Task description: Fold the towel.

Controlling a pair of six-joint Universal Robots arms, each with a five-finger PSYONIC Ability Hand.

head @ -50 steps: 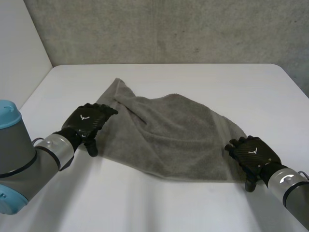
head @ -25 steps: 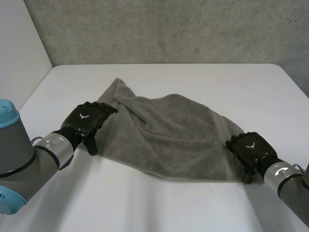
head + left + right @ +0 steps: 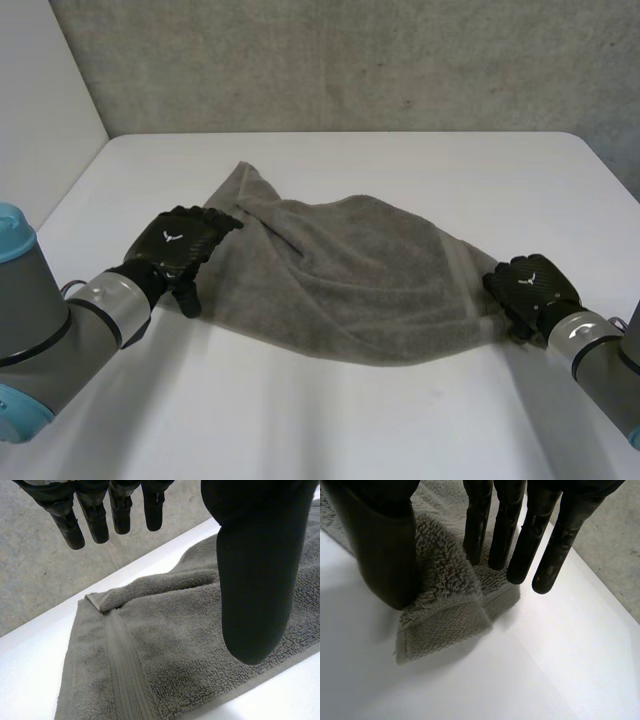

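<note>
Our right hand [image 3: 530,288] pinches a corner of the towel [image 3: 340,270] between thumb and straight fingers. From there the cloth lies rumpled across the table [image 3: 330,430] to our left hand [image 3: 178,243], which is released, fingers straight, over the opposite end. We judge the step to be corner acquisition. Next, the left hand must close on its edge.

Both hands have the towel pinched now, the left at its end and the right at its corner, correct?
Not the left. The left wrist view shows the left hand open, fingers straight and thumb apart above the towel, holding nothing. The right hand does pinch its corner between thumb and fingers.
</note>
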